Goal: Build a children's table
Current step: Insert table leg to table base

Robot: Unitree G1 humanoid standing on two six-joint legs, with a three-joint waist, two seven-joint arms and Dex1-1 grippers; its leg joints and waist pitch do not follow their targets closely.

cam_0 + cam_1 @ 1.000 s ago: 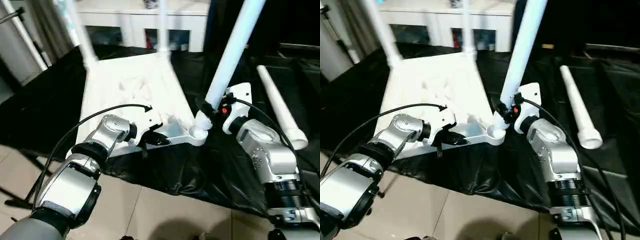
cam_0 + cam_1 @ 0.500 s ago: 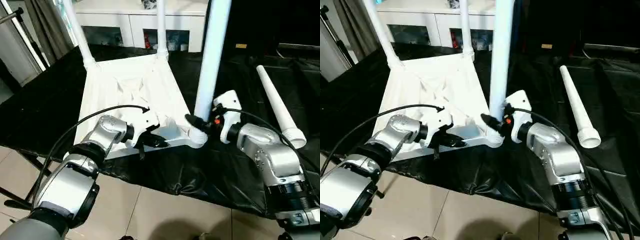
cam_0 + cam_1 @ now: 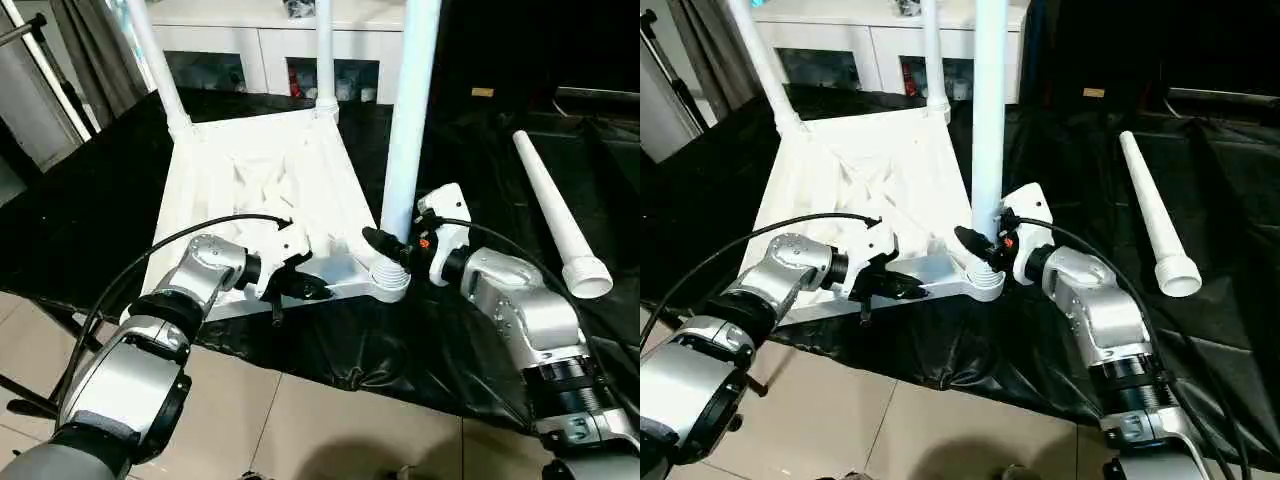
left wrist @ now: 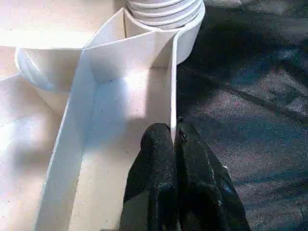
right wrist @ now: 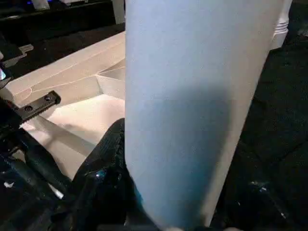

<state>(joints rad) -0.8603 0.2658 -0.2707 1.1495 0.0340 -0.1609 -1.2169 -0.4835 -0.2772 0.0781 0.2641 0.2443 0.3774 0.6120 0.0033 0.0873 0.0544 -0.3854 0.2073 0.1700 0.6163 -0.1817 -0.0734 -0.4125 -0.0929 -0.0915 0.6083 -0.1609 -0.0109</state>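
A: Tabletop (image 3: pixel 255 185) lies upside down on black sheet (image 3: pixel 90 200) over the bench, ribs up. Head view?
B: Two legs (image 3: pixel 160 65) stand in the far corner sockets. A third leg (image 3: pixel 405 120) stands upright in the near right socket (image 3: pixel 385 283). A fourth leg (image 3: pixel 555 215) lies loose on the sheet, well right.
A: Left wrist view?
B: Left gripper (image 4: pixel 174 139), fingers (image 4: pixel 156 144) pinched narrow on the tabletop's near rim (image 4: pixel 172 91), one either side of the thin wall.
A: Right wrist view?
B: Right gripper (image 3: pixel 385 245) at the third leg's base; one black finger (image 5: pixel 108 149) presses its side, the other is hidden. White cabinet (image 3: pixel 260 40) stands beyond.
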